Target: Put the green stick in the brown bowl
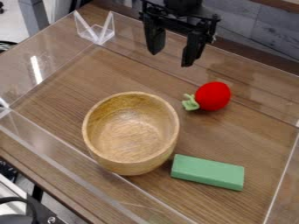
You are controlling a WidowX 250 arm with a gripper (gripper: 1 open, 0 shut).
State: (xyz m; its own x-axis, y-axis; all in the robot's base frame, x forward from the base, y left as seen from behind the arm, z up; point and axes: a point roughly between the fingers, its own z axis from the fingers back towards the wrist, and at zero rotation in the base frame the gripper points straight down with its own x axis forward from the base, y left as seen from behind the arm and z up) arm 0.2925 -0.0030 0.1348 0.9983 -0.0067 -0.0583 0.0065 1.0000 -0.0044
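Observation:
The green stick (pixel 208 171) is a flat mint-green block lying on the wooden table near the front right. Just left of it stands the brown bowl (pixel 131 132), a round light-wood bowl, upright and with nothing inside. My gripper (pixel 173 51) hangs at the back, well above and behind both, its two black fingers spread open and holding nothing.
A red ball with a green stem (pixel 209 96) lies between the gripper and the stick, right of the bowl. Clear acrylic walls (pixel 93 28) fence the wooden tabletop on all sides.

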